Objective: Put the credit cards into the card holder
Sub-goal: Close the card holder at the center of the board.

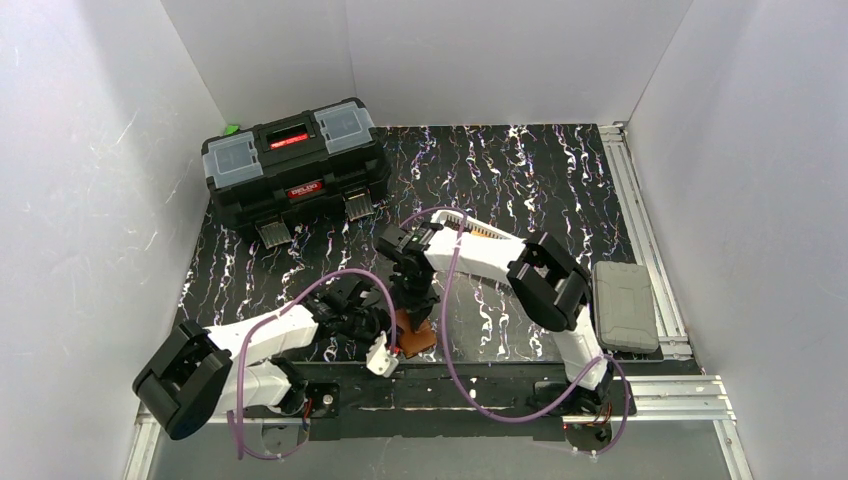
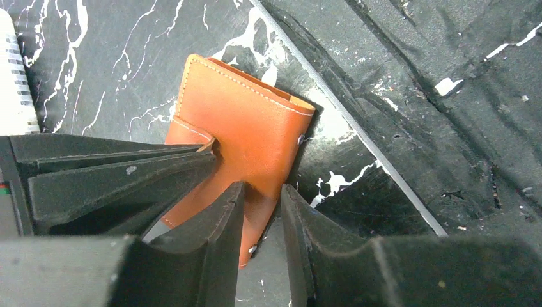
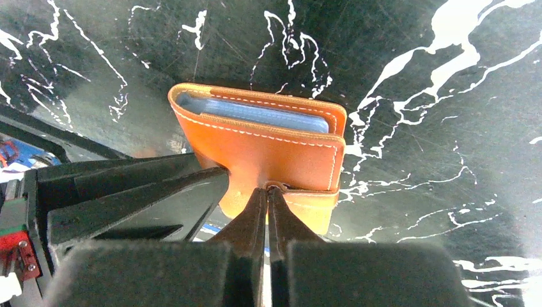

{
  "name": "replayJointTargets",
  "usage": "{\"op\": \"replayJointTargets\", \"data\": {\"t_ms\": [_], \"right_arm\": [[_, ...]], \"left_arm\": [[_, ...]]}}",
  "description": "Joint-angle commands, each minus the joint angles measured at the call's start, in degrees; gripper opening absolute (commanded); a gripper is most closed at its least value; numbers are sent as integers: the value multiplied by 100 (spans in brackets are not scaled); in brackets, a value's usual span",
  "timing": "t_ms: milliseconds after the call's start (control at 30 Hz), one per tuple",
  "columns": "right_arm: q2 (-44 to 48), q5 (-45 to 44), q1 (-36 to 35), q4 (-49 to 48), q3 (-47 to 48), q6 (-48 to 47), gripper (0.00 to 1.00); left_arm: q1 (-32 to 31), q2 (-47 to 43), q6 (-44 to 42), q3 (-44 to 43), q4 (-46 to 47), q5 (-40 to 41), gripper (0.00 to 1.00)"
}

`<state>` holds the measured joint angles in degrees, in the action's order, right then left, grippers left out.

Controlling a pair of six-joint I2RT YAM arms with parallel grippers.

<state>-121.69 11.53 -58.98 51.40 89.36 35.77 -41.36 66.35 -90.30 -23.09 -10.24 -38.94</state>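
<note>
The brown leather card holder point(image 1: 420, 340) lies folded on the black marbled mat near the front edge, between both arms. My right gripper point(image 3: 268, 190) is shut on its snap tab and comes down on it from above point(image 1: 410, 305). Bluish clear sleeves show along the holder's open edge point(image 3: 255, 115). My left gripper point(image 2: 262, 192) holds the holder by its folded side edge with its jaws partly apart. That edge lies between them, with a finger on each face. No loose credit cards are in view.
A black toolbox point(image 1: 295, 165) stands at the back left. A grey case point(image 1: 623, 305) lies at the right by the metal rails point(image 1: 640, 220). A white slotted basket point(image 1: 470, 228) with thin orange edges in it sits behind the right arm. White walls enclose the table.
</note>
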Motion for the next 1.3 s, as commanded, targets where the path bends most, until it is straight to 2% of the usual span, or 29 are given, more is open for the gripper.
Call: {"op": "replayJointTargets", "data": {"t_ms": [0, 233, 733, 1267], "right_arm": [[-910, -1295, -223, -1812, -1490, -73, 1], [486, -357, 575, -2740, -2619, -244, 1], [1246, 460, 1341, -2971, -3102, -694, 1], [1954, 966, 1706, -3069, -3412, -962, 1]], "left_arm": [[15, 217, -103, -23, -13, -178, 28], [23, 522, -264, -169, -196, -121, 28], [22, 653, -519, -226, -648, -74, 24], [14, 681, -609, -178, -716, -120, 21]]}}
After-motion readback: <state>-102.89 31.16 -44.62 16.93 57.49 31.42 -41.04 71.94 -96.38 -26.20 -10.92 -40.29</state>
